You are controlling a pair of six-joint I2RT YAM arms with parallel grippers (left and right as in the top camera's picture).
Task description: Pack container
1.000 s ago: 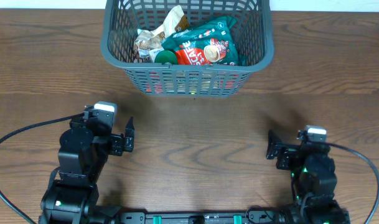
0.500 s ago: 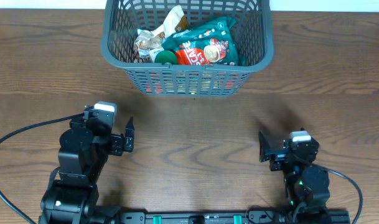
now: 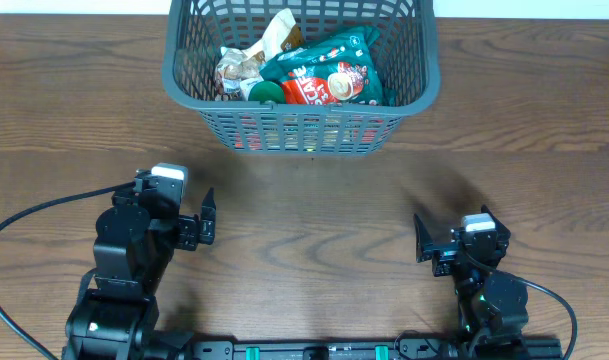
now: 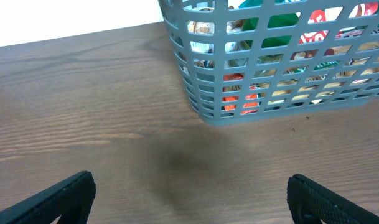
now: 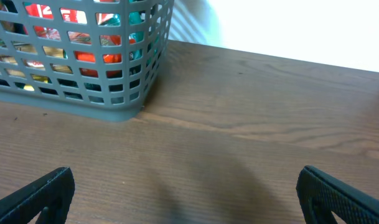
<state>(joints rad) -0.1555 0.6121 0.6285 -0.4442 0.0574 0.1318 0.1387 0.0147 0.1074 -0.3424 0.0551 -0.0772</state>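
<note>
The container (image 3: 183, 83) is a dark gray lattice basket at the table's far middle. It holds a green and red snack bag (image 3: 329, 72), a crumpled white and brown packet (image 3: 246, 62) and other packets. It also shows in the left wrist view (image 4: 195, 106) and the right wrist view (image 5: 124, 111). My left gripper (image 3: 206, 218) is open and empty near the front left, well short of the basket. My right gripper (image 3: 424, 240) is open and empty near the front right. Bare wood lies between each pair of fingers (image 4: 189, 199) (image 5: 186, 199).
The wooden table (image 3: 314, 215) runs between the basket and both arms. A black cable (image 3: 34, 215) loops at the left front and another (image 3: 554, 295) at the right front. A white surface (image 5: 301, 31) lies beyond the table's far edge.
My right arm has moved slightly left, gripper still open. The left arm and the basket have not moved.
</note>
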